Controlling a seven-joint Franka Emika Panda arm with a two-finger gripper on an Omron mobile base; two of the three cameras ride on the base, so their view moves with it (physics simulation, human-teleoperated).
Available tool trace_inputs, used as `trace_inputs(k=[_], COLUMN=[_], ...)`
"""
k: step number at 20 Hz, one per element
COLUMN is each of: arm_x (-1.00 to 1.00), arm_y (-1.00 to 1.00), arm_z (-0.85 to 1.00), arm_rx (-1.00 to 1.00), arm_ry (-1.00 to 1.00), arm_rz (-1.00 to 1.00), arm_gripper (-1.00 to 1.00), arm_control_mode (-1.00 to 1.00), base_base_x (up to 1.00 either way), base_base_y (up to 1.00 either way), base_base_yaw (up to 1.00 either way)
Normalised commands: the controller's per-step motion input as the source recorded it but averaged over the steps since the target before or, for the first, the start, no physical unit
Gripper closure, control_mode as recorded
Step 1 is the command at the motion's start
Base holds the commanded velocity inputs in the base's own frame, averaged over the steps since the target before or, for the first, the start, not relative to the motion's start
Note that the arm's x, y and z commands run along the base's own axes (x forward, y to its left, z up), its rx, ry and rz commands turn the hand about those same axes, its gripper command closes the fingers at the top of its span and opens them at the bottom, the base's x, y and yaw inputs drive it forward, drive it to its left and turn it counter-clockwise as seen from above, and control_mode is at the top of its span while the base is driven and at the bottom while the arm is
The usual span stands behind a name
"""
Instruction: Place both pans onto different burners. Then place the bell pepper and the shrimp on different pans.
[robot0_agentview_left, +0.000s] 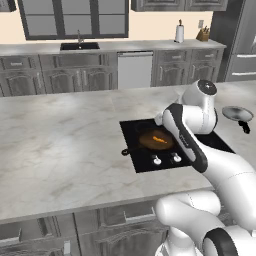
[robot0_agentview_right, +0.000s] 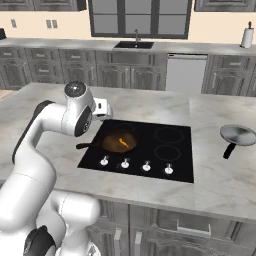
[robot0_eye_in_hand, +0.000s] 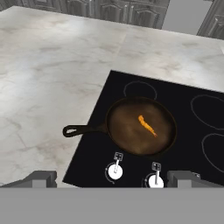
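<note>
Island cooktop (robot0_eye_in_hand: 192, 144) | arm hides its right | skillet (robot0_eye_in_hand: 141, 126) holds shrimp (robot0_eye_in_hand: 147, 125) | fingers (robot0_eye_in_hand: 41, 178) wide

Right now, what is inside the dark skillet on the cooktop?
The skillet holds one small curved orange shrimp, lying on its rusty-brown floor just right of centre. Nothing else lies in it. The burner ring beneath is covered by the pan.

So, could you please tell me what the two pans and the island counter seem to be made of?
The dark skillet with rusty-brown inside looks like cast iron: matte, thick-walled, with a short one-piece handle. The shiny silver-grey pan with black handle appears to be polished steel, judging by its pale sheen. The veined pale island counter resembles marble, though it could be an imitation.
</note>
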Motion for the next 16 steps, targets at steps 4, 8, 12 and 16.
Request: trace_inputs(k=[4, 8, 12, 16], arm_x=[-0.07, 0.0, 0.0, 0.0], arm_y=[0.0, 0.0, 0.0, 0.0], arm_z=[0.0, 0.0, 0.0, 0.0], arm_rx=[0.0, 0.0, 0.0, 0.0], arm_ry=[0.0, 0.0, 0.0, 0.0], arm_rz=[0.0, 0.0, 0.0, 0.0], arm_gripper=[-1.0, -1.0, -1.0, -1.0], arm_control_mode=[-1.0, 1.0, 1.0, 1.0], base_base_x=[0.0, 0.0, -0.21, -0.43], base_base_y=[0.0, 0.0, 0.0, 0.0], base_base_yaw=[0.0, 0.0, 0.0, 0.0])
